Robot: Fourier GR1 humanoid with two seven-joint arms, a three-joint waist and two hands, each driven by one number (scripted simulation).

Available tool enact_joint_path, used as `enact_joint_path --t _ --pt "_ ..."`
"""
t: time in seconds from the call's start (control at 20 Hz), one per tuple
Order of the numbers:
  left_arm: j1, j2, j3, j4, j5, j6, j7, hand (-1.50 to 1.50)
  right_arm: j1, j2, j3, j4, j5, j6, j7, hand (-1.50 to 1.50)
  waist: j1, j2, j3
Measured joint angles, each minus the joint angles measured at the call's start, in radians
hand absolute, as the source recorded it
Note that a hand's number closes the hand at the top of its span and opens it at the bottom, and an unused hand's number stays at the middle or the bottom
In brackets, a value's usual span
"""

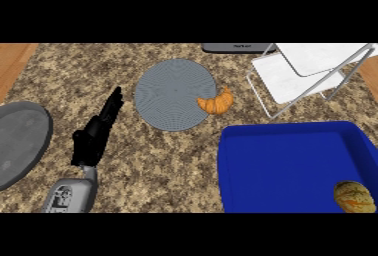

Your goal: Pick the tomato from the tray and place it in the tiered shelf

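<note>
1. The only thing sitting in the blue tray is a yellowish-orange, mottled lump tucked into the tray's 4 o'clock corner, partly cut off by the bottom edge of the view. It doesn't look much like a tomato, but it's presumably what's meant.

2. Nothing is touching it yet, so the pick hasn't been started as far as can be judged.

3. The white shelf is found at 12 o'clock from the tray, near it, with metal legs splayed out. That's the drop spot.

4. The left hand is seen way over at 9 o'clock from the tray, fingers straight and pressed together, pointing up toward 1 o'clock, holding nothing. It looks parked.

5. The right hand isn't shown at all, so nothing can be said about its fingers.

6. For a clean pick, the lump is probably best approached from above, since the tray walls crowd it on two sides. The right hand looks better placed for it.

7. Other stuff: a croissant on the rim of the grey plate, another grey plate at far 9 o'clock.
</note>
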Motion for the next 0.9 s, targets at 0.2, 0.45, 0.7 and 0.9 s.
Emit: enact_joint_path --t 0.2,0.45,0.7,0.9 --pt "0.013 0.006 0.007 0.000 0.004 -0.003 -0.012 0.00 0.000 -0.096 -0.071 -0.004 -0.050 0.022 0.080 -1.50 -0.002 0.000 0.000" --pt "0.030 0.007 0.005 -0.016 0.004 -0.004 -0.010 0.00 0.072 -0.249 -0.157 0.033 -0.116 0.143 0.181 -1.50 -0.011 -0.001 0.000" --pt "0.032 0.007 -0.001 -0.024 0.003 -0.009 -0.006 0.00 0.187 -0.401 -0.240 0.114 -0.182 0.301 0.176 -1.50 -0.012 0.001 0.001" --pt "0.029 0.007 0.004 -0.033 0.007 -0.007 0.004 0.00 0.306 -0.518 -0.313 0.204 -0.227 0.444 0.086 -1.50 -0.014 0.002 0.002"
